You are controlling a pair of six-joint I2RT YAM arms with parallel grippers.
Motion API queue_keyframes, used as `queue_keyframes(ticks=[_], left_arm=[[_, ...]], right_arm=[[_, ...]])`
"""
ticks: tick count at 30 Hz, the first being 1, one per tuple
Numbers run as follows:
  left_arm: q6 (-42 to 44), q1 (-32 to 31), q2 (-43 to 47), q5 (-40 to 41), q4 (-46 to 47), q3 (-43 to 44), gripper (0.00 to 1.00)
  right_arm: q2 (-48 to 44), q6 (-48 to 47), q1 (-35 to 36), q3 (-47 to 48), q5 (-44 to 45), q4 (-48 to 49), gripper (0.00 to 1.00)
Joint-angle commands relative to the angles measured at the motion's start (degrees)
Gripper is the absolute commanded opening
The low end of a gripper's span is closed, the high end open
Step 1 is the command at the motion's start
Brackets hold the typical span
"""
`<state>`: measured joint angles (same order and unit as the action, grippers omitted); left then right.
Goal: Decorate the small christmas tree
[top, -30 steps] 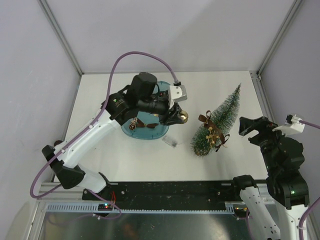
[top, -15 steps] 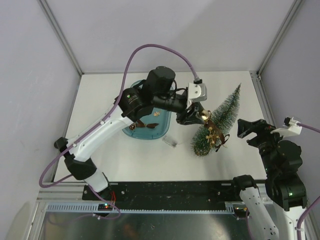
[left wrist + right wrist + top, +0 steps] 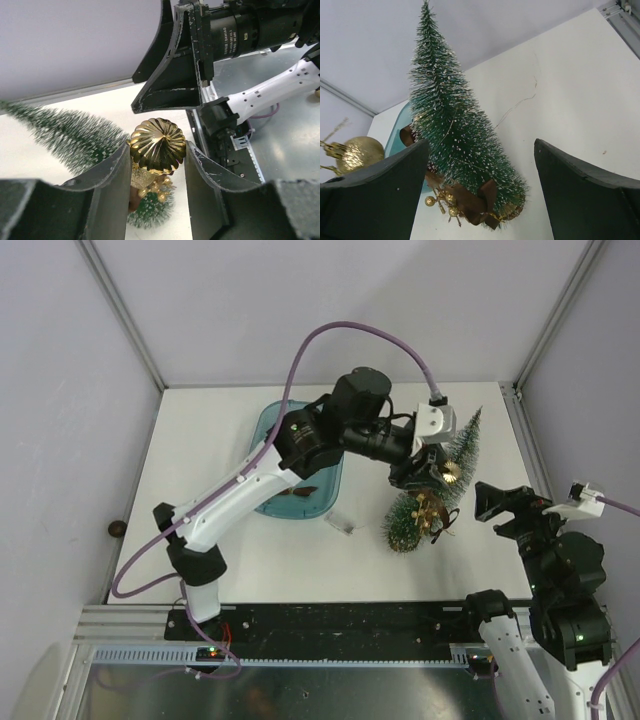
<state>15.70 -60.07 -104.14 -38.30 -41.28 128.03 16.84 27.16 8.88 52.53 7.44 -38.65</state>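
Left claw (image 3: 156, 155) clenched on gold ornament (image 3: 450, 472) just above small christmas tree (image 3: 452, 130), standing on table (image 3: 250, 560), brown bow (image 3: 485, 197) and gold beads (image 3: 440, 200) already on; right claw (image 3: 481, 150) released; ornament yet to be placed.

A teal tray (image 3: 268, 428) lies left of centre on the white table (image 3: 260, 570), with a brown-gold trinket (image 3: 299, 491) inside. Right of centre is a ribbed gold ornament (image 3: 449, 472), a brown ribbon (image 3: 446, 522) below it.
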Motion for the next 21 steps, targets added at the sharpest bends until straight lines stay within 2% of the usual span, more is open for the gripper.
queue_keyframes(ticks=[1,9,21], left_arm=[[-1.42,-1.76,-1.35,-2.47,0.26,4.28,0.31],[-2.80,-2.75,-4.92,-2.92,0.29,9.94,0.31],[-3.70,-4.19,-7.17,-3.93,1.14,11.91,0.31]], right_arm=[[-2.27,-1.29,-0.13,0.11,-1.70,2.70,0.91],[-8.48,-5.21,-0.05,-2.09,-9.95,6.76,0.94],[-12.56,-7.70,-0.05,-6.45,-23.01,13.36,0.98]])
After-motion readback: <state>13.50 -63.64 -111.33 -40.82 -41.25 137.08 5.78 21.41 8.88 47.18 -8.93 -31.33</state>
